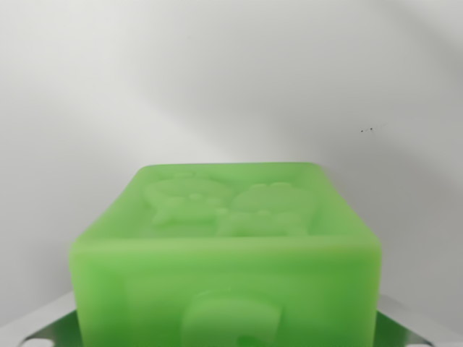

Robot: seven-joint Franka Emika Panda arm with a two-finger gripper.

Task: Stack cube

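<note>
1 green cube [226, 249] fills the lower centre of the frame, flanked by metal fingers [43, 325] at both lower corners. Grip contact cannot be told. The embossed block is judged light, stiff and slightly slick; flat side faces are best gripped.

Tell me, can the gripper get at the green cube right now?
Probably yes: the green cube fills the lower wrist view, right at the camera, with nothing blocking it. The fingers themselves aren't clearly visible.
</note>
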